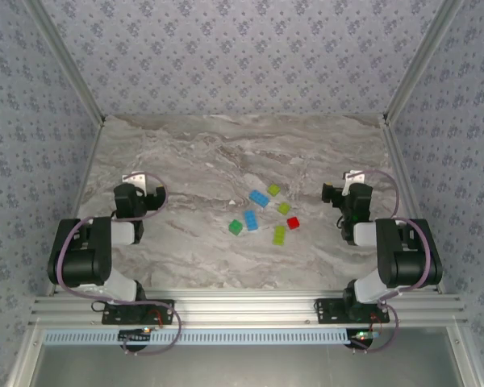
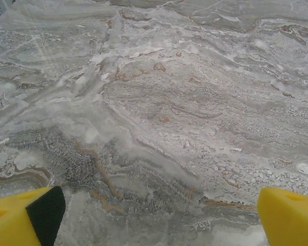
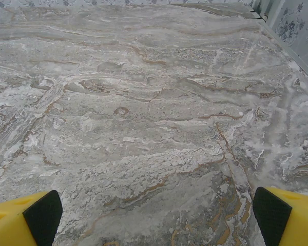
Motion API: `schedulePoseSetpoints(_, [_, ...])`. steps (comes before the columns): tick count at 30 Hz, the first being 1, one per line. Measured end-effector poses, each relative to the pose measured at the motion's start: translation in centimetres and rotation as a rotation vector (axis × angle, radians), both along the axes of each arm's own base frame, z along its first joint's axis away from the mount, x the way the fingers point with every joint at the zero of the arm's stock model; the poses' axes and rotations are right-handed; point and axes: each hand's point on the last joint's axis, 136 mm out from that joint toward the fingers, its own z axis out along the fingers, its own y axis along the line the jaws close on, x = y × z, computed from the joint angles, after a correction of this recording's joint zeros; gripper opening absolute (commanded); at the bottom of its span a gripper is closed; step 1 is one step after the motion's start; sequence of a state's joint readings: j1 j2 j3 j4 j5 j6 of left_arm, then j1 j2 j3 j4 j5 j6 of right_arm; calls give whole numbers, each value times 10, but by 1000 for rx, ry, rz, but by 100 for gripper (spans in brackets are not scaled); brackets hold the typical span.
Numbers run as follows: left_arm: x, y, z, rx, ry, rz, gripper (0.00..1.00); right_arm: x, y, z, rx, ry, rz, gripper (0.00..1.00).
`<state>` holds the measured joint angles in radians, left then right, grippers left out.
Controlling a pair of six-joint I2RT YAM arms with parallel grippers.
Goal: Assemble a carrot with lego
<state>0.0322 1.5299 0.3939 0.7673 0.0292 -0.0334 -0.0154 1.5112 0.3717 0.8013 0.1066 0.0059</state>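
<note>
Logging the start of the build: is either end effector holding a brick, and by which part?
Nothing is held. The left end effector and right end effector both stand open; the bricks lie loose on the table.

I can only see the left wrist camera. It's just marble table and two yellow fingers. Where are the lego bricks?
Observer: The top camera shows seven loose bricks on the table, right of centre, closer to the right gripper than to yours.
Operator: What colours are they?
Observer: Two blue bricks, three lime bricks, one green brick and one red brick.
Operator: Is the other arm holding one?
Observer: No, the right gripper is open, with nothing between its fingers.
</note>
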Motion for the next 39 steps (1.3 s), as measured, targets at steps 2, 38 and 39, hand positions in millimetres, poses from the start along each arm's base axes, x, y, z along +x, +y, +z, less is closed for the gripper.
schedulePoseSetpoints(2, [0, 0, 0, 0, 0, 0, 98, 0, 0, 0, 0, 0, 0, 100])
schedulePoseSetpoints(38, [-9, 2, 144, -122, -152, 109, 98, 22, -3, 64, 94, 98, -59, 83])
schedulePoseSetpoints(39, [-17, 2, 152, -151, -172, 119, 98, 25, 0, 78, 120, 96, -55, 83])
